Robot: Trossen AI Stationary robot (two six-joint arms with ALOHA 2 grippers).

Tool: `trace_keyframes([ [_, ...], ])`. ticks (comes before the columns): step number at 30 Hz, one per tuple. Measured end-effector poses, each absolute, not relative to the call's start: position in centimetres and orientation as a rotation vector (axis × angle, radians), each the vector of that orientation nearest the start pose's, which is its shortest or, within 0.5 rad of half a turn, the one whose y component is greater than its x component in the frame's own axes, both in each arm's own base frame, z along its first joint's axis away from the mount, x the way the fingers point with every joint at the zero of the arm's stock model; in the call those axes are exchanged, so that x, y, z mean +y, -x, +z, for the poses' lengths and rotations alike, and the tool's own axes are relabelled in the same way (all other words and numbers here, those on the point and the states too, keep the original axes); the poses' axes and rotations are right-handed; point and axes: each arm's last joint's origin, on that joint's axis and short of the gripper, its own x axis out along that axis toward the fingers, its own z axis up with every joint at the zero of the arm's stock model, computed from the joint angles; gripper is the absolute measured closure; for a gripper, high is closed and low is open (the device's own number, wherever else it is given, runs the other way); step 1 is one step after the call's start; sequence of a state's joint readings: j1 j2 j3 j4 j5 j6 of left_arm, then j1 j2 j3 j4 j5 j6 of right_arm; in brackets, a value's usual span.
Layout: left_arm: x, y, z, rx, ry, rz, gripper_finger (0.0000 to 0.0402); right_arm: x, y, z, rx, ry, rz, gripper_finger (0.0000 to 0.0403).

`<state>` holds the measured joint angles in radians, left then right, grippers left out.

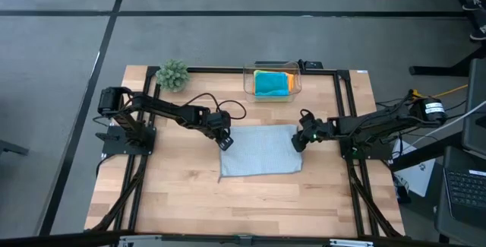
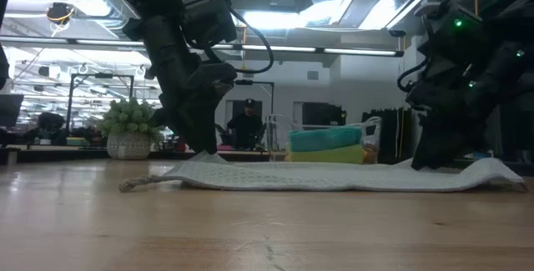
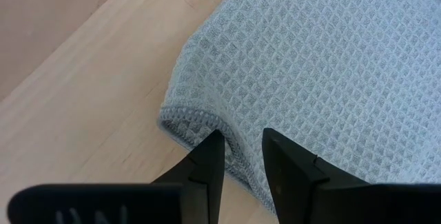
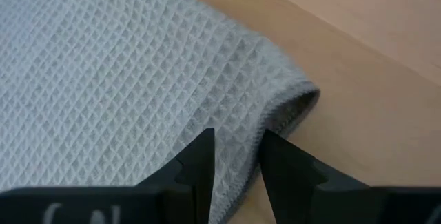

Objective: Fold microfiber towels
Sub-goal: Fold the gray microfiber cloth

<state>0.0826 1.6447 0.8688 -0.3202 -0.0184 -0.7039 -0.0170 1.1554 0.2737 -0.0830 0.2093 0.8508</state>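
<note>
A light grey waffle-weave microfiber towel [image 1: 262, 154] lies spread flat on the wooden table. My left gripper [image 1: 225, 142] stands at its left edge near the far left corner, and my right gripper [image 1: 298, 142] at its right edge near the far right corner. Each is part open around the cloth. In the low view the towel [image 2: 334, 177] rests flat on the table under both arms. A turquoise towel [image 1: 269, 83] and an orange one [image 1: 289, 80] lie in a clear box at the far edge. My left gripper, part open, has the towel's hemmed left edge [image 3: 238, 145] between its two fingers, just beside the far left corner [image 3: 172, 122]. The fingers slant down from the table's left. The cloth lies on the table around them. My right gripper, part open, has the towel's right edge [image 4: 238, 131] between its two fingers, close to the far right corner [image 4: 303, 96]. The fingers slant down from the table's right. The cloth stays on the table, with a slight ripple at the corner.
The clear plastic box [image 1: 272, 82] stands at the far edge, middle. A small green plant [image 1: 173, 74] sits at the far left. Bare wood lies in front of the towel toward the near edge.
</note>
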Motion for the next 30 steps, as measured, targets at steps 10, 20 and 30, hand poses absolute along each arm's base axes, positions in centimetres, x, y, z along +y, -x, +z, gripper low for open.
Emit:
trace_keyframes([
  [10, 2.53, -29.95, 15.2, 1.019, 0.665, 0.473, 0.031, -0.89, -17.42, 11.75, 0.775, -0.658, -0.561, 0.0297],
  [20, 2.4, -29.95, 15.22, 1.041, 0.653, 0.411, 0.031, -0.89, -17.32, 11.67, 0.79, -0.643, -0.561, 0.0393],
  [30, 2.37, -29.5, 15.03, 1.086, 0.662, 0.436, 0.031, -0.89, -17.31, 11.68, 0.795, -0.625, -0.553, 0.0397],
])
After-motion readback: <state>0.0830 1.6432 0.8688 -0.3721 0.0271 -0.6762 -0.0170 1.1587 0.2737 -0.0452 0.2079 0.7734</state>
